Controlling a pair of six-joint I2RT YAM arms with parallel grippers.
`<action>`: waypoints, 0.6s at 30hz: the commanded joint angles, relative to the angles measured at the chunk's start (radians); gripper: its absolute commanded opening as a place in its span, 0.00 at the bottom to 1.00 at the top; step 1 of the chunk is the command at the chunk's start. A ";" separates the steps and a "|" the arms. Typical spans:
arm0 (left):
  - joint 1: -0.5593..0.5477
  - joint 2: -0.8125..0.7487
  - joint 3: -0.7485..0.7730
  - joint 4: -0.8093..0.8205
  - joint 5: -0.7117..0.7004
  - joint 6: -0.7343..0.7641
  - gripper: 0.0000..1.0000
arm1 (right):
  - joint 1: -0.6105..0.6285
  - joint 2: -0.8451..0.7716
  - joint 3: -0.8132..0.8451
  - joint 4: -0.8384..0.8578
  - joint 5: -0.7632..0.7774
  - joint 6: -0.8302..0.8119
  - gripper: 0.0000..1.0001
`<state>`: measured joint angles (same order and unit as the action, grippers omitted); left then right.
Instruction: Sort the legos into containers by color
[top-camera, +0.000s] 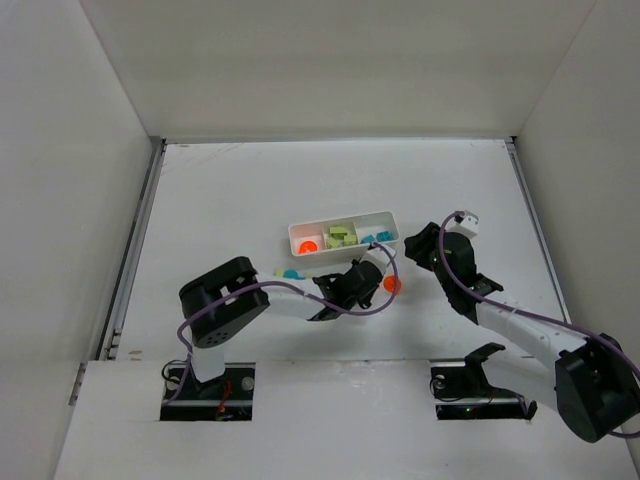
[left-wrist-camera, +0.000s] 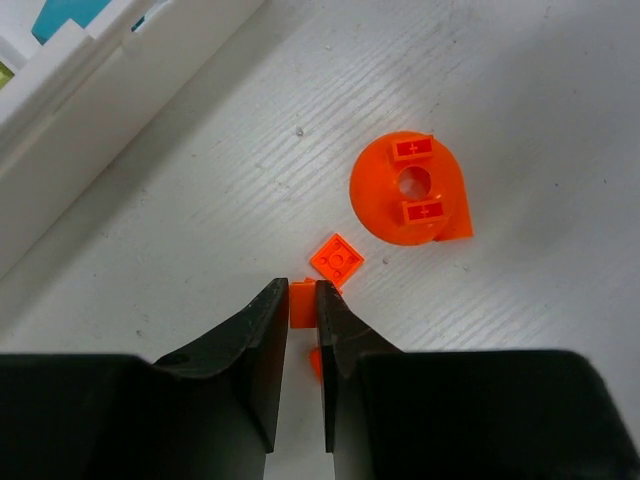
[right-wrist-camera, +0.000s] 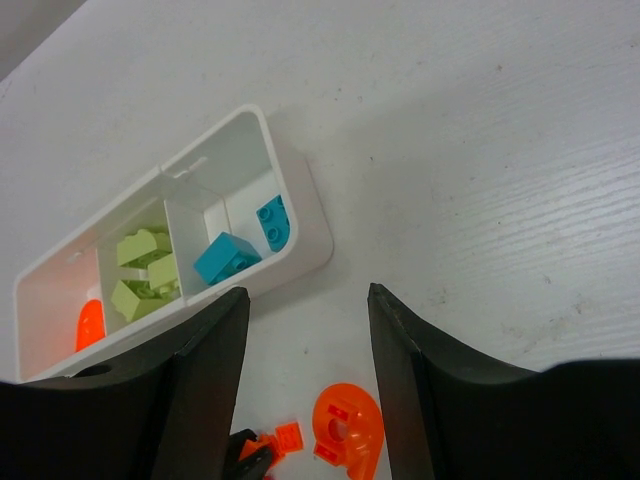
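My left gripper (left-wrist-camera: 302, 292) is down at the table, shut on a small orange lego (left-wrist-camera: 302, 308). A flat orange square lego (left-wrist-camera: 337, 259) lies just beyond its tips, and a round orange lego (left-wrist-camera: 408, 187) lies further right. The white tray (right-wrist-camera: 312, 230) holds cyan legos (right-wrist-camera: 225, 257) in the right container, pale green legos (right-wrist-camera: 140, 270) in the middle one and an orange lego (right-wrist-camera: 90, 325) in the left one. My right gripper (right-wrist-camera: 308, 300) hovers open and empty above the table, near the tray's right end. In the top view, the left gripper (top-camera: 368, 280) sits in front of the tray (top-camera: 300, 228).
A cyan lego (top-camera: 291, 273) lies on the table by the left arm's forearm. The tray wall (left-wrist-camera: 80, 70) stands close to the left of my left gripper. White walls enclose the table on three sides.
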<state>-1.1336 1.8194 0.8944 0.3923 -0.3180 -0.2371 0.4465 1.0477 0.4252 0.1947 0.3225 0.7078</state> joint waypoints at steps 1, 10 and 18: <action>0.015 -0.023 0.023 0.036 -0.004 0.009 0.14 | -0.001 -0.009 0.000 0.064 -0.005 0.005 0.57; 0.030 -0.184 -0.034 0.042 -0.044 0.019 0.12 | -0.001 -0.006 -0.002 0.066 -0.005 0.007 0.57; 0.188 -0.426 -0.117 -0.012 -0.150 -0.004 0.13 | 0.021 0.028 0.009 0.075 -0.008 0.007 0.57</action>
<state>-1.0119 1.4628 0.8028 0.3946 -0.3882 -0.2340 0.4534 1.0611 0.4252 0.2020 0.3202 0.7113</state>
